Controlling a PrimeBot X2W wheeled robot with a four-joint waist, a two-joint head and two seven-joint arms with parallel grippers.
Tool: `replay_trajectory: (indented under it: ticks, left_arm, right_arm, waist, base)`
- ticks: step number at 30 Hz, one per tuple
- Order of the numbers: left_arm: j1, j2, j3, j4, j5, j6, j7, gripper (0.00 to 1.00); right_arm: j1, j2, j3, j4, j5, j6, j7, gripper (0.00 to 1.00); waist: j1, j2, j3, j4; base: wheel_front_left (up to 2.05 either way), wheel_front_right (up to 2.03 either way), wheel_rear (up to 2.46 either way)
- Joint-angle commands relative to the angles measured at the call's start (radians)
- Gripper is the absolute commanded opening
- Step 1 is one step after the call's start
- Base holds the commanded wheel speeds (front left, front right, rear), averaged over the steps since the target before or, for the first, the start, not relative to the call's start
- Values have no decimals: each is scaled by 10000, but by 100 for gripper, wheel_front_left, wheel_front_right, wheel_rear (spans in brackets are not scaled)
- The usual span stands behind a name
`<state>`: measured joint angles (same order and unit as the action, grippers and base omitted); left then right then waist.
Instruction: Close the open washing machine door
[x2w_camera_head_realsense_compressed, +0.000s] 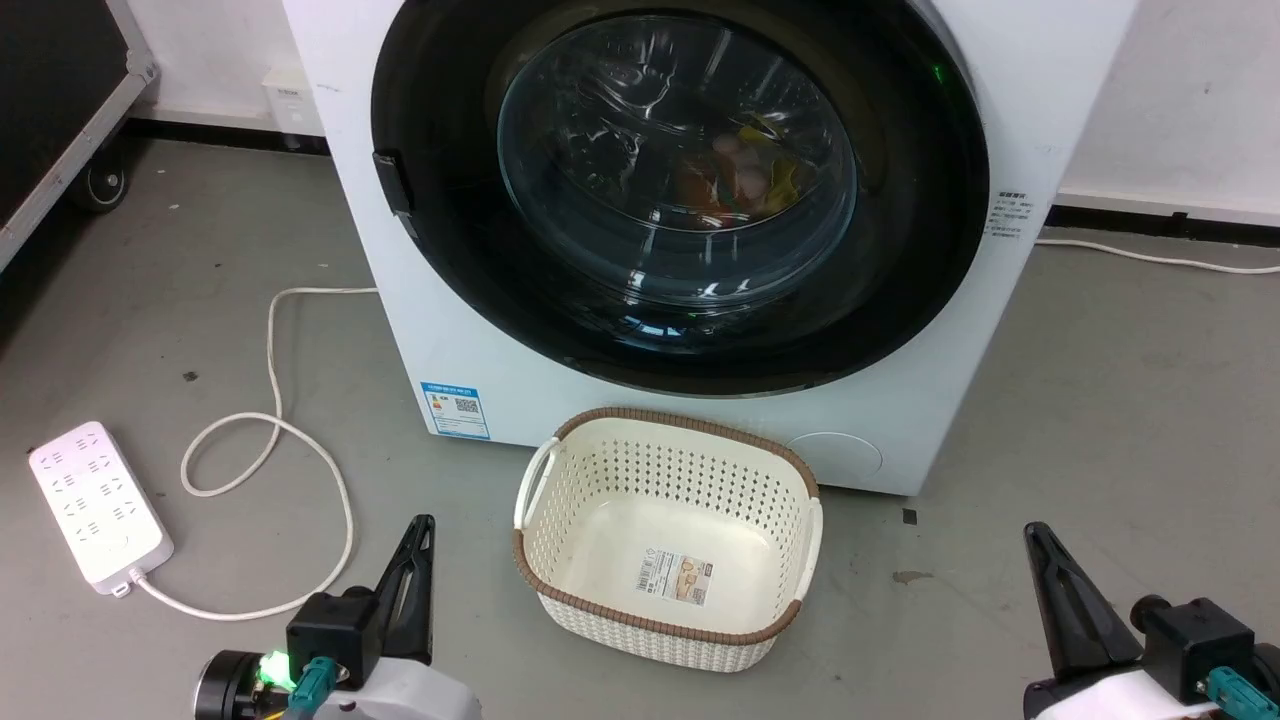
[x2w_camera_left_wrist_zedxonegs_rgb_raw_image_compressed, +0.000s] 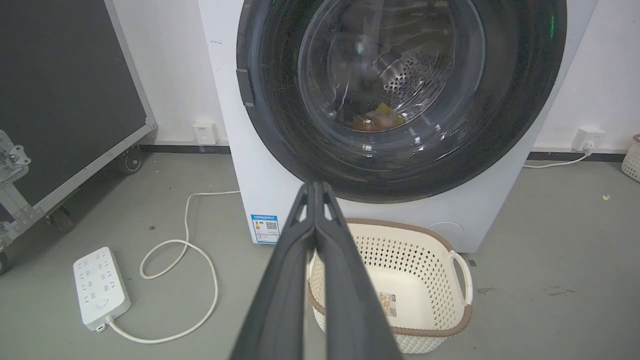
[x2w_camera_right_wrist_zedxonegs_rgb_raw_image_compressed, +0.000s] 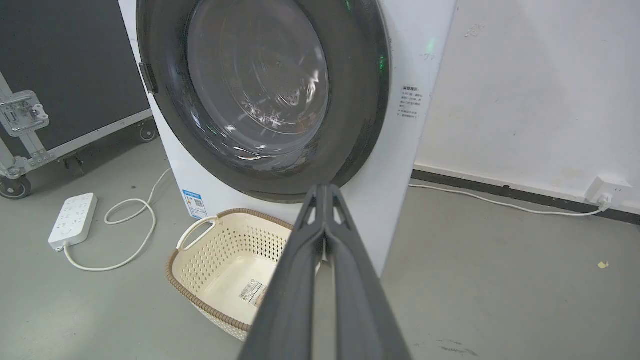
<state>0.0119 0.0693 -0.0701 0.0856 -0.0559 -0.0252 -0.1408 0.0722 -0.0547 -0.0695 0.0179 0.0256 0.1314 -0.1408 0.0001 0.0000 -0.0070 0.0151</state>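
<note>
Left gripper (x2w_camera_left_wrist_zedxonegs_rgb_raw_image_compressed: 316, 186) fingers closed, right gripper (x2w_camera_right_wrist_zedxonegs_rgb_raw_image_compressed: 325, 187) likewise; basket (x2w_camera_head_realsense_compressed: 600, 500) holds label sticker (x2w_camera_head_realsense_compressed: 677, 578); colourful items (x2w_camera_head_realsense_compressed: 745, 165) behind washing machine door (x2w_camera_head_realsense_compressed: 440, 250).

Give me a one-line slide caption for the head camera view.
Head view: washing machine door closed on the washing machine, empty cream basket in front, left pincer and right pincer shut below.

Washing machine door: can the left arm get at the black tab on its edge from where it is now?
Probably yes. The left gripper hangs low and shut, apart from the washing machine door. The black tab is on the door's left edge; the basket stands further right, not between them.
</note>
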Motion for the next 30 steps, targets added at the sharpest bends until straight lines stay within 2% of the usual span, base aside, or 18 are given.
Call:
replay_trajectory:
  ticks: [1, 30]
  left_arm:
    - [-52, -47, 56, -70, 59, 40, 45, 0]
    - [-85, -118, 375, -459, 307, 145, 719, 0]
  right_arm:
    - [-198, 21, 36, -62, -63, -3, 67, 0]
    - [-457, 33, 362, -120, -159, -5, 731, 0]
  waist:
    - [0, 0, 1, -3]
    - [0, 0, 35, -76]
  base:
    - [0, 0, 0]
    - [0, 0, 0]
